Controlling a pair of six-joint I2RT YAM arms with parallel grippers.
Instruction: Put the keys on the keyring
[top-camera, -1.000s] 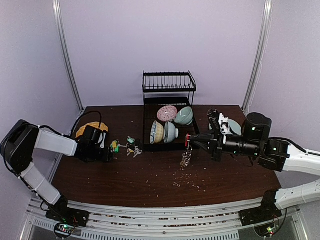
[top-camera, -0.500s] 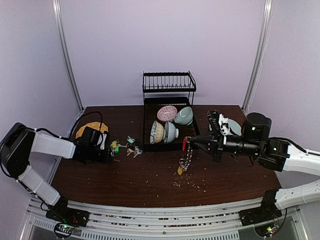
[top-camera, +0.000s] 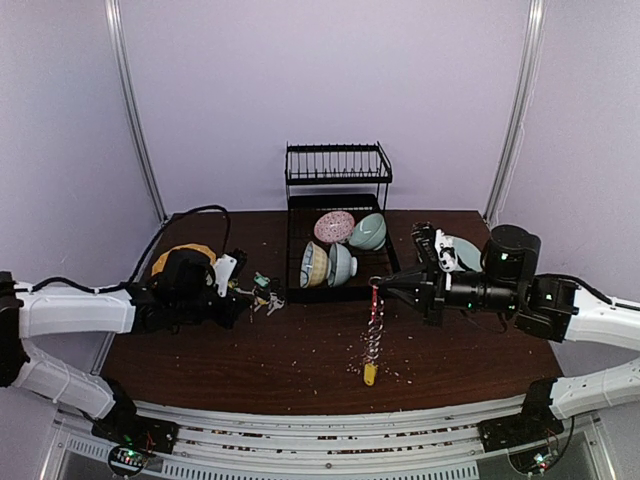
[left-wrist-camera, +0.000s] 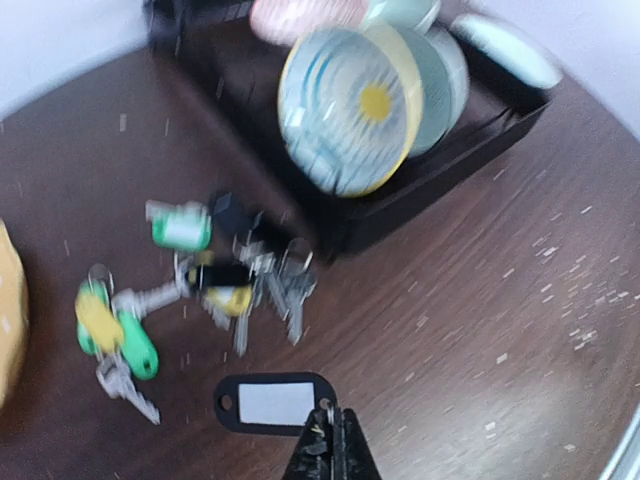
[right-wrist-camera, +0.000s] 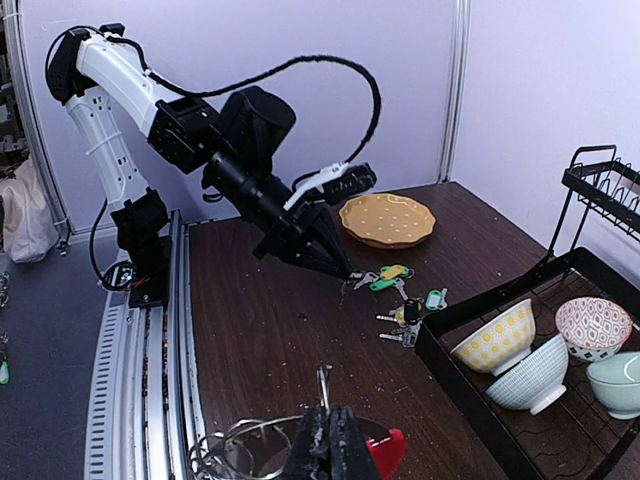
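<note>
Keyring (top-camera: 374, 330) lower now, keys (left-wrist-camera: 245, 295) blurry.

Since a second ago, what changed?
Left claw closed on the black key tag, and its arm swung in lower, reaching right. The keyring under the shut right claw dropped out longer, yellow tag now nearer the front edge. Bowls, rack, orange plate: unchanged.

r end effector (top-camera: 376, 285) gripping dangling keyring (top-camera: 374, 325), keys (top-camera: 263, 296) at left
</note>
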